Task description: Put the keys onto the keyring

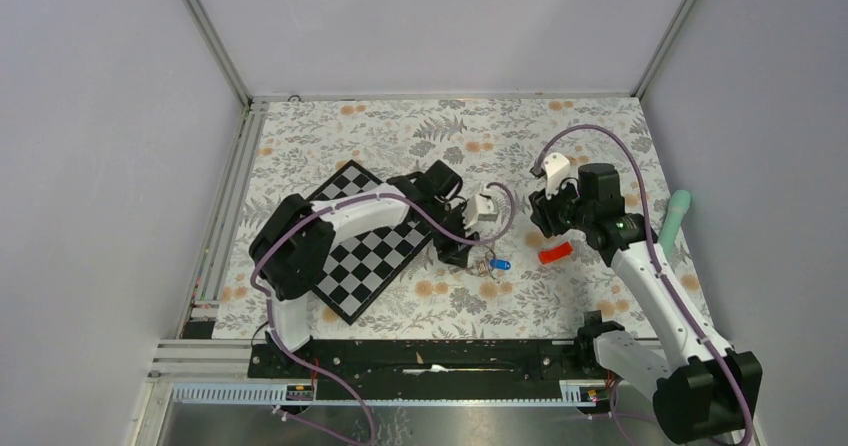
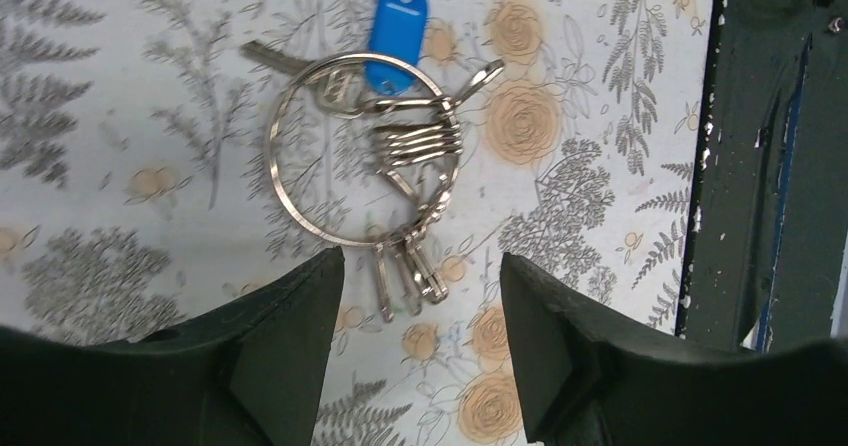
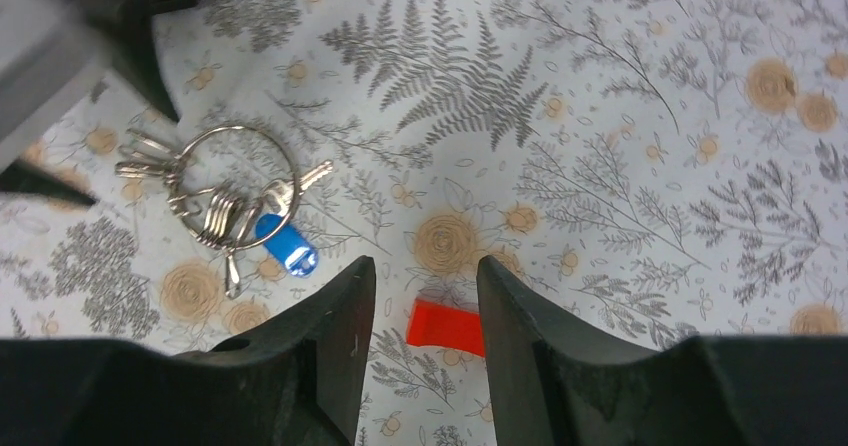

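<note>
— Claws?
— Both spread. The left gripper (image 2: 420, 261) hangs low over the mat (image 2: 120, 216), jaws either side of the keys (image 2: 405, 266), likely lined up to pinch them.
— And the keyring (image 2: 272, 161)?
— Flat on the mat just beyond those fingertips. The keys look threaded on it, with the blue tag (image 2: 398, 21) at its far side. No container shows; the ring alone holds anything.
— Farther off?
— The right gripper (image 3: 425, 266) hovers over a red piece (image 3: 447, 324), holding nothing.
</note>
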Robot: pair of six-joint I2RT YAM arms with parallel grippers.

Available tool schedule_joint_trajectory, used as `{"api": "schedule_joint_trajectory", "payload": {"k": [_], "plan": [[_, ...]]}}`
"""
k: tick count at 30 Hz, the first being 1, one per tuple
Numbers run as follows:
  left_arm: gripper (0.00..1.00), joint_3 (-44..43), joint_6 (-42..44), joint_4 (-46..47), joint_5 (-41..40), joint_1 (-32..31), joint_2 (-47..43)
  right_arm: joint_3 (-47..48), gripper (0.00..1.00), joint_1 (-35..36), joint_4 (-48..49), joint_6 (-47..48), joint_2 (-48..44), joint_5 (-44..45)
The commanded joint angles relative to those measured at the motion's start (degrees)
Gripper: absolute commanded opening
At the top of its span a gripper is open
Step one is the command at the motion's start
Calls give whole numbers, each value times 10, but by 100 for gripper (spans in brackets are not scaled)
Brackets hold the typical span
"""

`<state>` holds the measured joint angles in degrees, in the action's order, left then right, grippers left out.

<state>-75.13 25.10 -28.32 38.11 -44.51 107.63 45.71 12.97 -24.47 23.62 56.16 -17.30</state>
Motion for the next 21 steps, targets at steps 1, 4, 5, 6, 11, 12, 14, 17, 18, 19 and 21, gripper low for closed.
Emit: {"api": "schedule_joint_trajectory", "payload": {"k": [1,4,5,6,11,12,14,17,18,19,21], "plan": [[63,16,16,54,-36,-33,-21,28,49,-46,36,-67,37,-5],[61,10,15,66,-64,-57,-10,30,48,-72,35,-79,53,-17],[60,6,17,67,-75,-65,-5,28,48,-77,35,-79,55,-20],[59,2,18,67,-90,-73,0,26,48,-81,35,-79,56,-23],[56,-6,22,77,-150,-100,14,19,48,-88,34,-75,50,-34],[56,-7,22,79,-158,-102,16,18,48,-89,34,-74,49,-36],[55,-8,21,80,-169,-105,22,15,48,-91,32,-71,48,-40],[55,-9,22,80,-180,-114,30,15,48,-92,31,-69,48,-44],[54,-10,22,80,-183,-117,32,15,48,-93,30,-68,48,-46],[53,-9,23,80,-186,-120,35,14,48,-93,30,-68,48,-47],[48,-11,22,80,-193,-123,39,14,48,-94,29,-66,47,-52]]}}
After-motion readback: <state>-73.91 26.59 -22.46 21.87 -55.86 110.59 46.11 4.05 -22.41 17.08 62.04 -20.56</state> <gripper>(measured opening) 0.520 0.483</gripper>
